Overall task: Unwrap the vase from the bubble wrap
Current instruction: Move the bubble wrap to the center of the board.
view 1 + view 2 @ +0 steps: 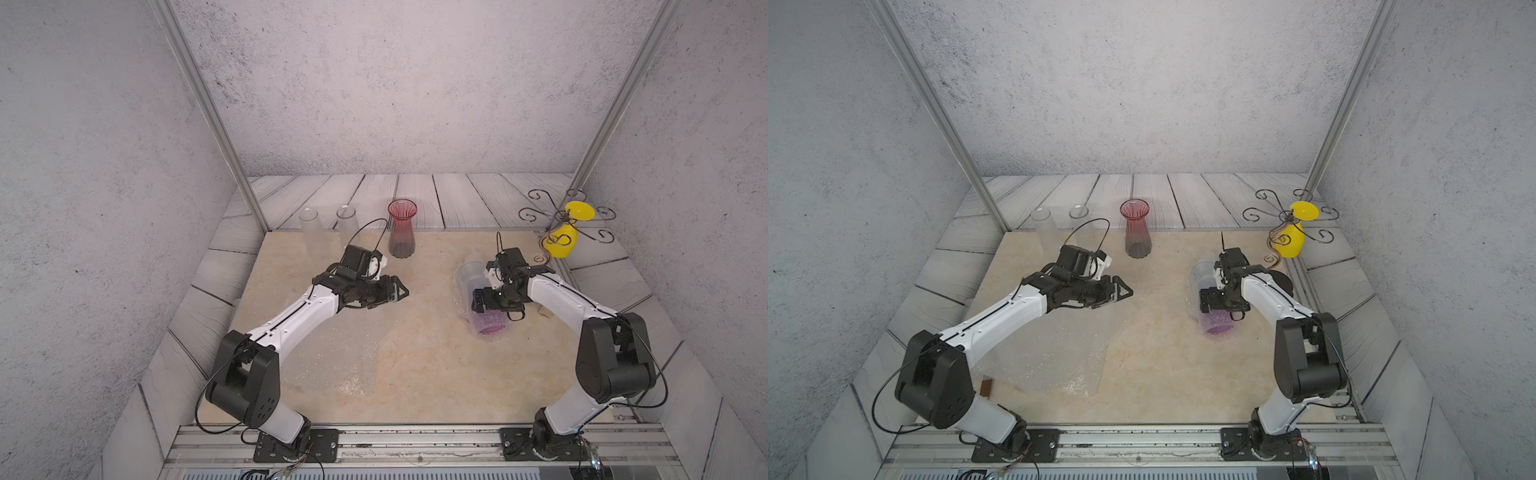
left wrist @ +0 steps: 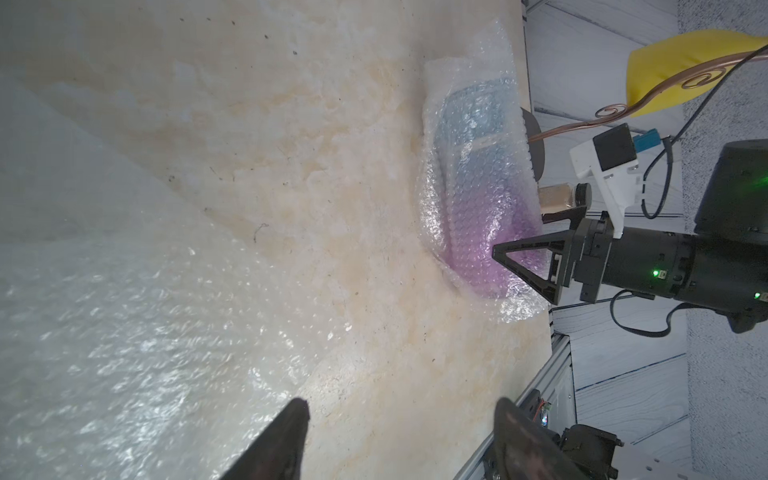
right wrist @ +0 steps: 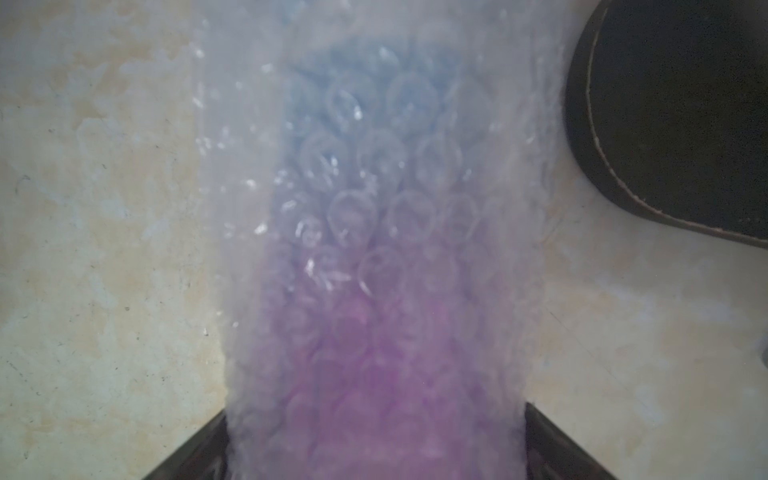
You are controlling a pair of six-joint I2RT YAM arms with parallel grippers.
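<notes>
The vase lies on its side at the right of the table, purple at one end and blue at the other. It is still rolled inside bubble wrap. My right gripper is open and comes down over the vase. In the right wrist view one finger stands at each side of the bundle. My left gripper hovers over the table's middle, open, with nothing between its fingers. A flat bubble wrap sheet lies under the left arm.
At the back stand a red vase and two clear upright tubes. A yellow goblet in a wire stand is at the back right. A dark round pad and a small jar lie beside the wrapped vase.
</notes>
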